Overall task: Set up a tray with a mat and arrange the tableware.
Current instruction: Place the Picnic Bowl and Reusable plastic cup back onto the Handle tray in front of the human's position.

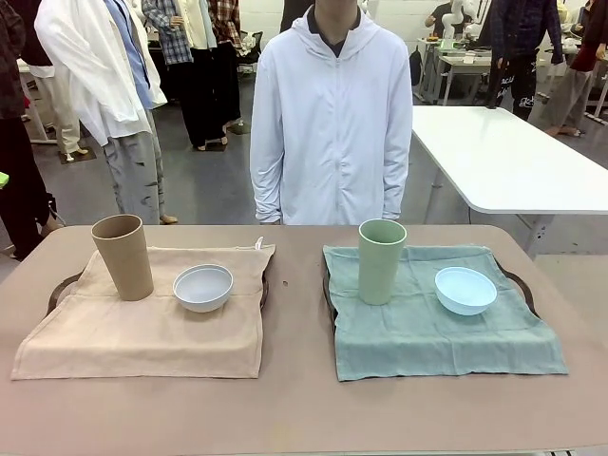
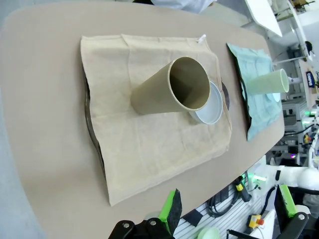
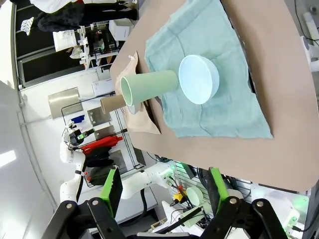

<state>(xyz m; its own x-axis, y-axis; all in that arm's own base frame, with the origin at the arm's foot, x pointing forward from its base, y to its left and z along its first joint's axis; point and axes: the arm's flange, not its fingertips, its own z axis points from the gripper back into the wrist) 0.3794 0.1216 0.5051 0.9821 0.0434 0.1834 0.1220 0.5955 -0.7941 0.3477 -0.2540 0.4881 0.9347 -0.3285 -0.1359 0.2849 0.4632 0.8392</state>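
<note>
Across the tan worktop [image 1: 294, 408] two trays are lying under cloth mats, a beige mat [image 1: 142, 323] on the robot's left and a teal mat [image 1: 437, 328] on its right, with a person [image 1: 332, 123] standing at the far edge. On the beige mat the tan cup [image 1: 123, 256] is standing beside the white bowl [image 1: 203, 287], while on the teal mat the pale green cup [image 1: 381, 260] is standing near the light blue bowl [image 1: 465, 290]. Both sets of fingers are hanging wide and empty, well apart from the tableware: the left gripper [image 2: 227, 214] is looking down at the beige mat, the right gripper [image 3: 164, 194] at the teal one.
</note>
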